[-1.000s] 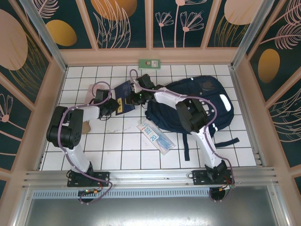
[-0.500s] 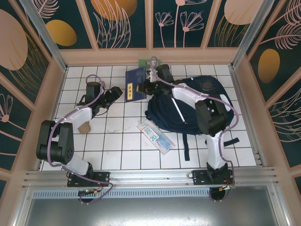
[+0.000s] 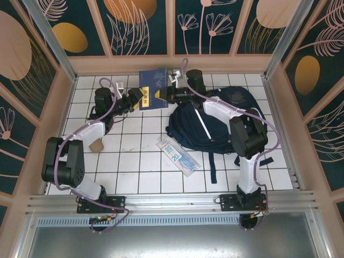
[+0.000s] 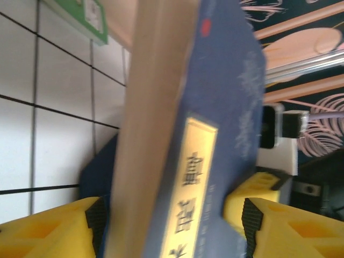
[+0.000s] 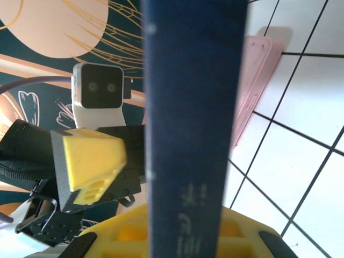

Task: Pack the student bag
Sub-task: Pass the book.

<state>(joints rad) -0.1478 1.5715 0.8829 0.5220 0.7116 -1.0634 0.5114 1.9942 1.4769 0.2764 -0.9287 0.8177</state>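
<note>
Back centre is blocked by raised blue book (image 3: 153,80). Right half is taken up by student bag (image 3: 188,131). Mid-table is crossed by clear pouch (image 3: 178,155); front-left tiles (image 3: 123,169) are left free.

Counting as we go. One student bag (image 3: 185,131) on the desk (image 3: 134,177), the only bag out there, and two black straps (image 3: 213,167) trail off its near side. One blue book (image 3: 153,86), just the one. One clear packet (image 3: 178,156) with blue print, a single item. One small brown piece (image 3: 97,145) sits alone on the tiles. One green tag (image 4: 86,21) at the back edge. One flat pink item (image 5: 258,70) shows in the right wrist view, though what it is I can't tell. Two arms, the left arm (image 3: 70,156) and the right arm (image 3: 247,137), with one set of jaws apiece. That makes two sets.
</note>
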